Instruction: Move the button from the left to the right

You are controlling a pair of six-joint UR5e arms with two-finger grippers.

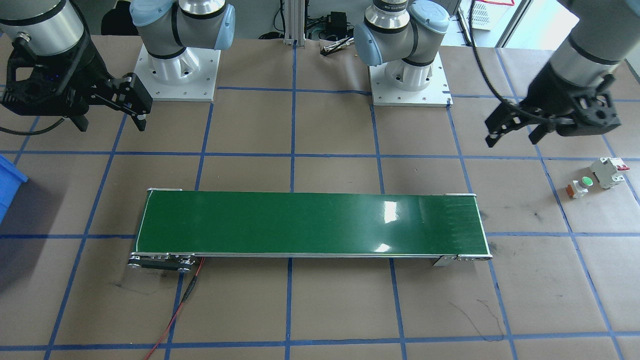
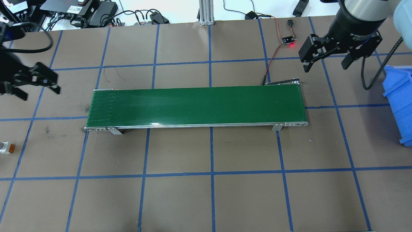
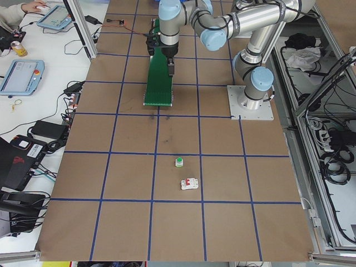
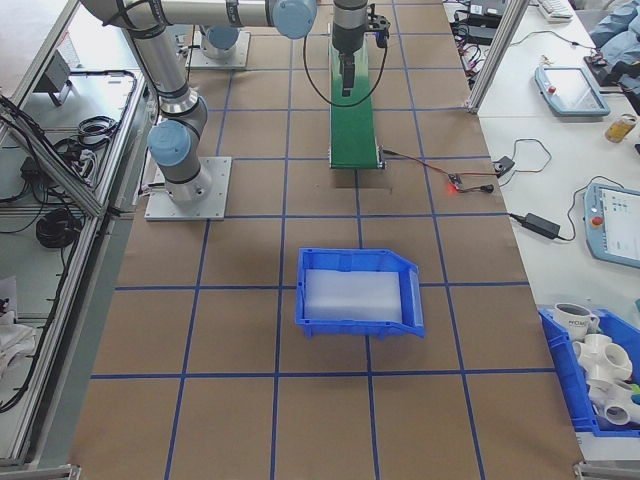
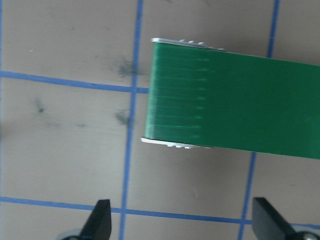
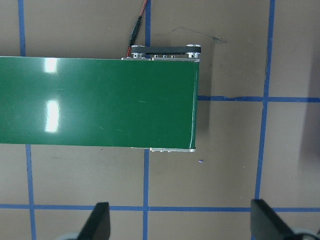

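Observation:
The button (image 1: 580,186) has a green cap, a white body and a red-brown end block. It lies on the brown table on the robot's left side, beyond the conveyor's end; it also shows in the exterior left view (image 3: 179,162) and at the overhead view's left edge (image 2: 5,148). My left gripper (image 1: 512,139) hangs open and empty above the table, apart from the button and toward the robot's base from it. Its wrist camera shows open fingertips (image 5: 101,220) over bare table beside the conveyor end. My right gripper (image 1: 112,125) (image 2: 325,67) is open and empty near the other end.
A green conveyor belt (image 1: 310,225) runs across the table's middle, with a red wire (image 1: 175,310) at its right-arm end. A white circuit breaker (image 1: 607,171) with a red tab sits beside the button. A blue bin (image 2: 399,103) stands on the robot's right.

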